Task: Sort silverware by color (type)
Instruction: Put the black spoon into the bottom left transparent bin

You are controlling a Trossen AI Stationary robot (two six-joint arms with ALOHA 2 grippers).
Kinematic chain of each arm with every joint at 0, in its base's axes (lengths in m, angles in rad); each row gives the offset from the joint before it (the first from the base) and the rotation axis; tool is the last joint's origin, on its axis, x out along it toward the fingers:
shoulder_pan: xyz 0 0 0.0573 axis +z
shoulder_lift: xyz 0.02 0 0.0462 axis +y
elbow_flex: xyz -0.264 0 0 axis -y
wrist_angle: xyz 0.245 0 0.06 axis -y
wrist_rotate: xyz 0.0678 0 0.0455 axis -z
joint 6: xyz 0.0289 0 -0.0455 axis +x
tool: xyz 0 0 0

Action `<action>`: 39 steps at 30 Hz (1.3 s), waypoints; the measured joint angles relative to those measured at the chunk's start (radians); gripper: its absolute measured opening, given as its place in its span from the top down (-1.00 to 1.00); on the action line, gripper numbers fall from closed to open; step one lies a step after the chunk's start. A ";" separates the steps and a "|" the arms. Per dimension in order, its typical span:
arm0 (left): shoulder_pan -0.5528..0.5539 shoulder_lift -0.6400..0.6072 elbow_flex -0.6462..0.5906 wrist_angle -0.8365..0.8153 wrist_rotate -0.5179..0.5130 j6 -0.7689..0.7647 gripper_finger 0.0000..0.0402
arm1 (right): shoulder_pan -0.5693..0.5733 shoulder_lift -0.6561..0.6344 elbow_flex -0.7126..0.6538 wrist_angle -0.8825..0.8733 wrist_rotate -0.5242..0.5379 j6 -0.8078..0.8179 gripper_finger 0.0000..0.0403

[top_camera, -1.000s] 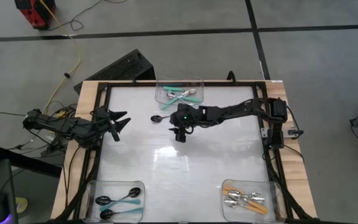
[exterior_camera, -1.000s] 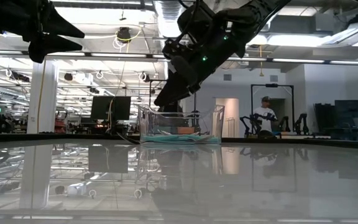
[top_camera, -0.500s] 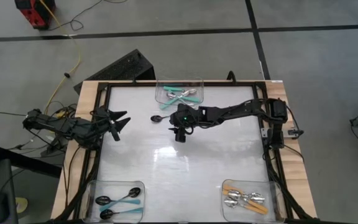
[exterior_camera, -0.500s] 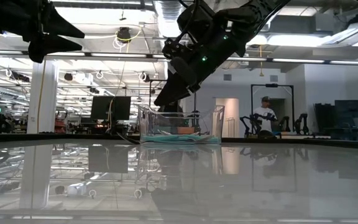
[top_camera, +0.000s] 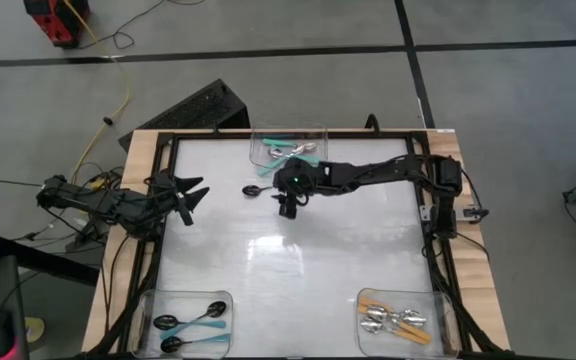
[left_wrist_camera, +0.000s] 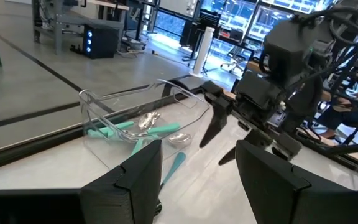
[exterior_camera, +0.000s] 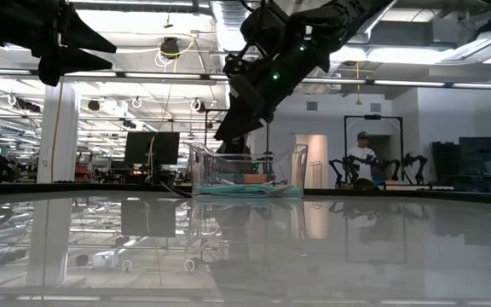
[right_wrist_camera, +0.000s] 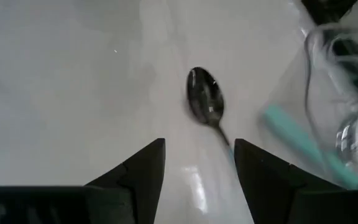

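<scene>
Only 1 loose spoon [top_camera: 256, 189]

Loose spoon [top_camera: 258, 189]: black bowl, teal handle, flat on the white table just beside the far bin.
Silver-and-teal spoons [top_camera: 290, 152]: heaped crosswise in the far bin.
Black-bowled spoons [top_camera: 190, 321]: three, teal handles, lying side by side in the near-left bin.
Orange-handled spoons [top_camera: 393, 320]: silver bowls, piled in the near-right bin.

A white table [top_camera: 298, 260] is carrying three clear bins [top_camera: 289, 148] at top centre and both lower corners, plus a loose black-bowled spoon [top_camera: 254, 189].
</scene>
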State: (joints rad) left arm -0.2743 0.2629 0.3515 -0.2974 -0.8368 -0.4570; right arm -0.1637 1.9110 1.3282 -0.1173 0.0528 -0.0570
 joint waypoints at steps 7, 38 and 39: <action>0.000 0.000 0.000 -0.002 -0.010 0.002 0.06 | -0.001 0.036 0.098 -0.112 0.004 -0.155 -0.08; 0.000 0.000 0.000 -0.012 -0.008 0.026 0.06 | -0.082 0.435 0.552 -0.460 -0.009 -0.146 -0.08; 0.000 0.000 0.000 -0.012 -0.008 0.026 0.06 | -0.082 0.444 0.573 -0.478 0.000 -0.143 -0.08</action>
State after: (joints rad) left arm -0.2741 0.2627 0.3515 -0.3096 -0.8452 -0.4313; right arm -0.2455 2.3553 1.9009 -0.5950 0.0531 -0.1995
